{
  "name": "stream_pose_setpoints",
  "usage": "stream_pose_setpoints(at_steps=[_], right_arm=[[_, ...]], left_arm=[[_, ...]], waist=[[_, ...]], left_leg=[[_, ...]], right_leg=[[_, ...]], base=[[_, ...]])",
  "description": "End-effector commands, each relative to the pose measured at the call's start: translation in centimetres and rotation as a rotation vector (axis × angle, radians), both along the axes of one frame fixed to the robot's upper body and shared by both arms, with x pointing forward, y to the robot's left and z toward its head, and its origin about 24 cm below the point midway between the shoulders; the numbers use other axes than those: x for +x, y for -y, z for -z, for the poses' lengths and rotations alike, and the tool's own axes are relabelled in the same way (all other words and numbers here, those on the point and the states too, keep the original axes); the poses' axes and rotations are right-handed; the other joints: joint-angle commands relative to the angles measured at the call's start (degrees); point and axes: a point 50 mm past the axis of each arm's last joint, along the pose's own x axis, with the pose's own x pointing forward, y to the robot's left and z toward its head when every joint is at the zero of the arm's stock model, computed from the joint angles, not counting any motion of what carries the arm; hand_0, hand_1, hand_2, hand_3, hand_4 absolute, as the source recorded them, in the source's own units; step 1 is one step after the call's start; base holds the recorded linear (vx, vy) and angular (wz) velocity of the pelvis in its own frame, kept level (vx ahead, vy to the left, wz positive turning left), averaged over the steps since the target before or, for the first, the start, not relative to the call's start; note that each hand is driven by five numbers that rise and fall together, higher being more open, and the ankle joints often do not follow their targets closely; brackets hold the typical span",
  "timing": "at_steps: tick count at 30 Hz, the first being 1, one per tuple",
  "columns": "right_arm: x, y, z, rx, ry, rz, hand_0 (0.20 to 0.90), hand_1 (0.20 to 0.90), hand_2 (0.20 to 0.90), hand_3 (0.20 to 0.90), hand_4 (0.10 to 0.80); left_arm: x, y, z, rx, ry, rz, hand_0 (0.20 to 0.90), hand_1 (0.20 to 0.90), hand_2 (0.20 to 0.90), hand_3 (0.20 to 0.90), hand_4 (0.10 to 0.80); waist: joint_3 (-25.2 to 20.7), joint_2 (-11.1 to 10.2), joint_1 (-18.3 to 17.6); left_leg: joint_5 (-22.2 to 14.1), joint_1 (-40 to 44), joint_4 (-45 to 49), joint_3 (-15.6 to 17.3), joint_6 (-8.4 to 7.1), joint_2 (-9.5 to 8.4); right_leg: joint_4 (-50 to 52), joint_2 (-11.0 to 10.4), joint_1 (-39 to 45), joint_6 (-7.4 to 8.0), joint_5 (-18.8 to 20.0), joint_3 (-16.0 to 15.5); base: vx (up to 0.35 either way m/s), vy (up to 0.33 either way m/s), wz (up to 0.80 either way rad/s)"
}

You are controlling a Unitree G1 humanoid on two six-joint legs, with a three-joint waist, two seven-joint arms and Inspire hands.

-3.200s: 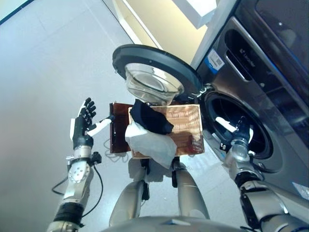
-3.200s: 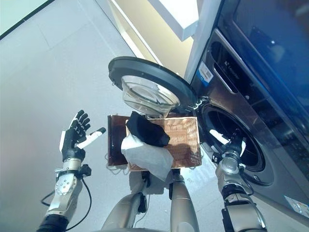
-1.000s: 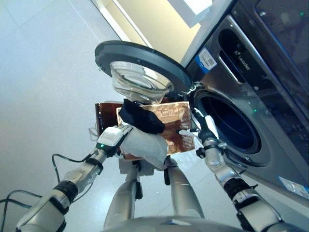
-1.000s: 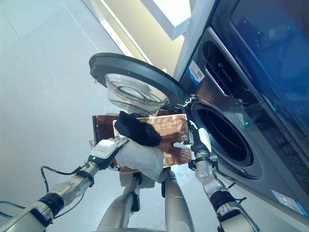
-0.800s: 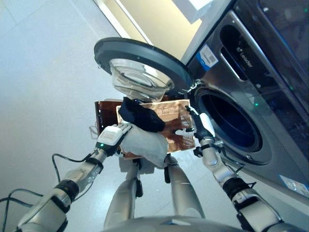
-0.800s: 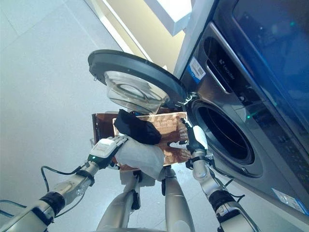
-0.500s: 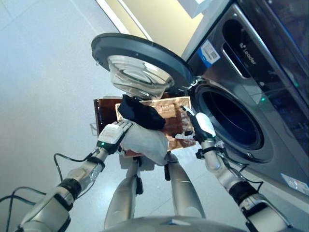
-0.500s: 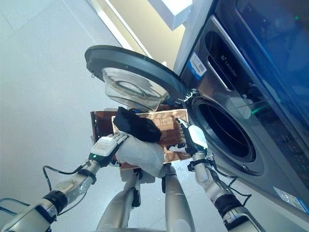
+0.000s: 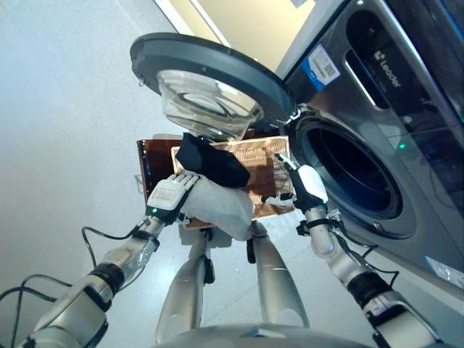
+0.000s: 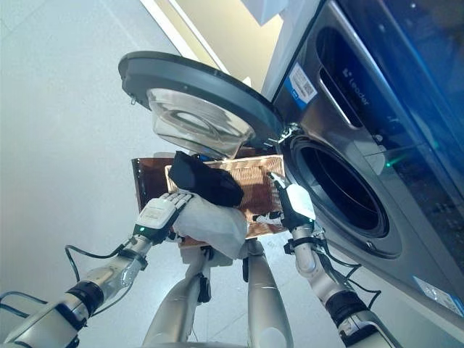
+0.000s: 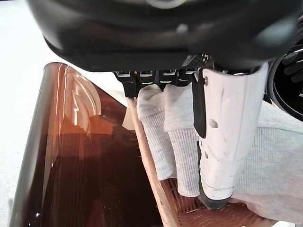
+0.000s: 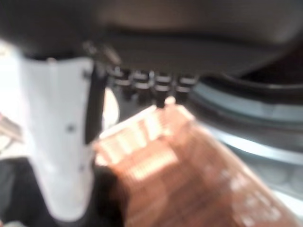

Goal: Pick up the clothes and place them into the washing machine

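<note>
A wicker basket stands in front of the washing machine's open drum. A black garment lies on its left part, and a pale grey garment hangs over its near left corner. My left hand rests on the pale garment, fingers straight along its folded edge, thumb laid flat across it. My right hand is open at the basket's right rim, between basket and drum; its wrist view shows the wicker just past the fingers.
The round glass door is swung open over the far side of the basket. A glossy dark brown stand sticks out from under the basket's left side. Pale floor spreads to the left.
My left hand came in from the left onto the pale garment and has stayed there. My right hand left the drum and has closed in on the basket's right rim.
</note>
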Motion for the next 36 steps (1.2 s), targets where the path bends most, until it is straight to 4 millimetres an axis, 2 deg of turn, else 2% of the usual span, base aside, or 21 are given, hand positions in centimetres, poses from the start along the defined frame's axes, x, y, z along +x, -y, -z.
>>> stream_pose_setpoints(at_steps=[1, 8, 9, 10, 12, 13, 14, 36], right_arm=[[-0.2, 0.0, -2.9, 0.066, 0.172, -0.015, 0.900, 0.900, 0.900, 0.900, 0.800], [-0.3, 0.4, -3.3, 0.064, 0.188, -0.005, 0.900, 0.900, 0.900, 0.900, 0.800], [-0.3, 0.5, -3.3, 0.063, 0.187, -0.004, 0.900, 0.900, 0.900, 0.900, 0.800], [-0.3, 0.5, -3.4, 0.065, 0.188, -0.004, 0.900, 0.900, 0.900, 0.900, 0.800], [-0.4, 0.6, -3.4, 0.058, 0.186, -0.001, 0.900, 0.900, 0.900, 0.900, 0.800], [-0.4, 0.7, -3.3, 0.058, 0.182, 0.003, 0.900, 0.900, 0.900, 0.900, 0.800], [-0.4, 0.7, -3.4, 0.059, 0.183, 0.003, 0.900, 0.900, 0.900, 0.900, 0.800], [-0.4, 0.8, -2.7, 0.067, 0.153, 0.022, 0.900, 0.900, 0.900, 0.900, 0.800]], left_arm=[[-1.0, 2.6, 1.5, -0.035, -0.069, 0.067, 0.900, 0.900, 0.900, 0.900, 0.800], [-0.8, 2.1, 1.9, 0.017, -0.094, 0.049, 0.900, 0.900, 0.900, 0.900, 0.800], [-0.8, 2.1, 1.9, 0.025, -0.099, 0.045, 0.862, 0.862, 0.862, 0.862, 0.773], [-0.8, 2.0, 2.0, 0.036, -0.102, 0.041, 0.757, 0.757, 0.757, 0.757, 0.698], [-0.8, 1.7, 2.1, 0.052, -0.112, 0.029, 0.491, 0.491, 0.491, 0.491, 0.508], [-0.7, 1.7, 2.1, 0.055, -0.112, 0.026, 0.222, 0.222, 0.222, 0.222, 0.316], [-0.6, 1.7, 1.9, 0.053, -0.108, 0.024, 0.200, 0.200, 0.200, 0.200, 0.300], [-1.0, 1.2, 2.1, 0.022, -0.124, -0.003, 0.200, 0.200, 0.200, 0.200, 0.300]], waist=[[-2.15, -2.03, -1.11], [-1.67, -2.27, -1.46], [-1.65, -2.29, -1.47], [-1.67, -2.30, -1.53], [-1.71, -2.33, -1.62], [-1.74, -2.30, -1.65], [-1.78, -2.29, -1.69], [-3.71, -1.78, -1.50]], left_leg=[[-6.14, -6.36, 8.54, -1.05, -2.16, -1.08], [-6.01, -7.53, 8.98, -1.24, -2.23, -0.83], [-6.01, -7.66, 9.08, -1.29, -2.24, -0.80], [-6.00, -7.82, 9.17, -1.31, -2.23, -0.80], [-5.99, -7.99, 9.17, -1.39, -2.24, -0.77], [-5.98, -8.09, 9.19, -1.45, -2.25, -0.76], [-5.98, -8.21, 9.21, -1.46, -2.26, -0.73], [-6.17, -7.90, 8.75, -1.32, -2.25, -0.82]], right_leg=[[-8.34, -1.04, 0.82, -0.79, 7.25, -4.05], [-8.13, -0.94, -0.20, -0.88, 7.55, -4.13], [-8.03, -0.92, -0.32, -0.87, 7.53, -4.18], [-7.97, -0.89, -0.41, -0.86, 7.56, -4.18], [-8.00, -0.87, -0.52, -0.83, 7.62, -4.15], [-7.97, -0.87, -0.57, -0.83, 7.60, -4.17], [-7.92, -0.89, -0.72, -0.83, 7.58, -4.20], [-7.88, -0.86, -0.87, -0.83, 7.24, -4.20]], base=[[0.000, 0.000, 0.00], [0.000, 0.000, 0.00], [0.000, 0.000, 0.00], [0.000, 0.000, 0.00], [0.000, 0.000, 0.00], [0.000, 0.000, 0.00], [0.000, 0.000, 0.00], [0.000, 0.000, 0.00]])
